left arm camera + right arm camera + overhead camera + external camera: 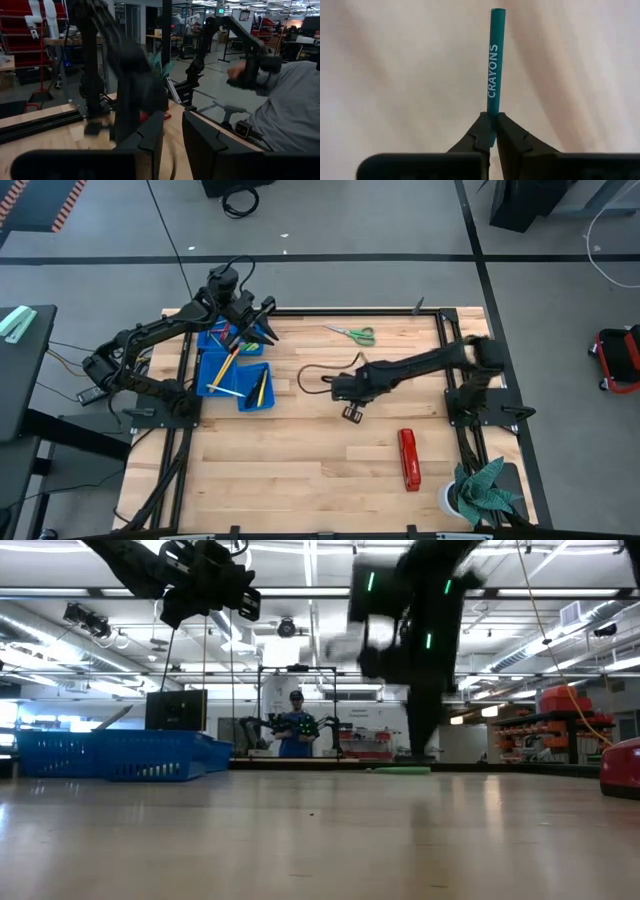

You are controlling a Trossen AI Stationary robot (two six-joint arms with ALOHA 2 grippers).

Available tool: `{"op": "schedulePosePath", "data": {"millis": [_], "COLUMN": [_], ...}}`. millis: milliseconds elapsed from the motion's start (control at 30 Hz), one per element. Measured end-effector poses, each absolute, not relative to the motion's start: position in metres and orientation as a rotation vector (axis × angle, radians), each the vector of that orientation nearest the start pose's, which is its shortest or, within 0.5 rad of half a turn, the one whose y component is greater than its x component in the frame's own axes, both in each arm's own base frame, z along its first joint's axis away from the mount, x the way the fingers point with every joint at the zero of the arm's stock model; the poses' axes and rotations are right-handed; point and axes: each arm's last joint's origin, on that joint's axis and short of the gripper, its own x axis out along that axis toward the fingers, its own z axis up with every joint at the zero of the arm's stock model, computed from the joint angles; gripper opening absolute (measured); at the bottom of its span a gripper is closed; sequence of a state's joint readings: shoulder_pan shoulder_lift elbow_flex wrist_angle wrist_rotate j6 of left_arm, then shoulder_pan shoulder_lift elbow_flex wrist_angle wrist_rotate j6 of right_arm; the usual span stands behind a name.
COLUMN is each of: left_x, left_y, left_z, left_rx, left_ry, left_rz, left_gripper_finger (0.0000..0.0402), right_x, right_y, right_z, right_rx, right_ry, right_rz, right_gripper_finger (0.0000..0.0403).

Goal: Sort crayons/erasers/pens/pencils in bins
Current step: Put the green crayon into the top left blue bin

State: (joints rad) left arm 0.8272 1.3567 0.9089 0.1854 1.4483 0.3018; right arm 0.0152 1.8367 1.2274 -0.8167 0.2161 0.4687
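A teal-green crayon (496,60) printed "CRAYONS" sticks out from the tips of my right gripper (492,131), which is shut on it over the middle of the table (350,412). My left gripper (172,135) hangs level above the blue bins (225,370) at the far left, open, with nothing between its fingers. Yellow and orange pencils (224,368) lie in the bins. My right gripper pinches the crayon's near end (491,119) between its two fingertips. The crayon lies across the fingers, at an angle to them. I cannot tell whether its far end (498,12) is off the wood.
Green-handled scissors (352,333) lie near the far edge. A red stapler (408,458) lies near the front right, and a green plant-like thing (485,490) sits at the front right corner. A person (287,105) sits beyond the table. Bare wood lies between the bins and the stapler.
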Motion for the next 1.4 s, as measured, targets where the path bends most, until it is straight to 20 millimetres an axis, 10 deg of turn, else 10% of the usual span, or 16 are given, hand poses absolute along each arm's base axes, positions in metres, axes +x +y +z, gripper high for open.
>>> {"op": "schedulePosePath", "data": {"millis": [267, 433, 767, 1100, 1400], "left_x": [0.215, 0.228, 0.249, 0.269, 0.278], "left_y": [0.176, 0.157, 0.132, 0.116, 0.097], "left_z": [0.288, 0.283, 0.280, 0.276, 0.280], "left_rx": [0.124, 0.281, 0.402, 0.514, 0.541], "left_ry": [-0.040, -0.113, -0.089, 0.113, 0.037], "left_rz": [-0.756, -0.831, -0.803, -0.506, -0.594], "left_gripper_finger": [0.0074, 0.0073, 0.0131, 0.0198, 0.0204], "right_x": [0.312, 0.298, 0.296, 0.315, 0.332], "right_y": [0.035, 0.069, 0.125, 0.133, 0.121], "right_z": [0.262, 0.284, 0.271, 0.272, 0.285], "right_rx": [0.171, 0.037, -0.255, -0.328, -0.397], "right_ry": [0.951, 0.787, 0.619, 0.523, 0.452], "right_rz": [-0.458, -0.472, -0.586, -0.560, -0.543], "right_gripper_finger": [0.0023, 0.0021, 0.0022, 0.0023, 0.0023]}}
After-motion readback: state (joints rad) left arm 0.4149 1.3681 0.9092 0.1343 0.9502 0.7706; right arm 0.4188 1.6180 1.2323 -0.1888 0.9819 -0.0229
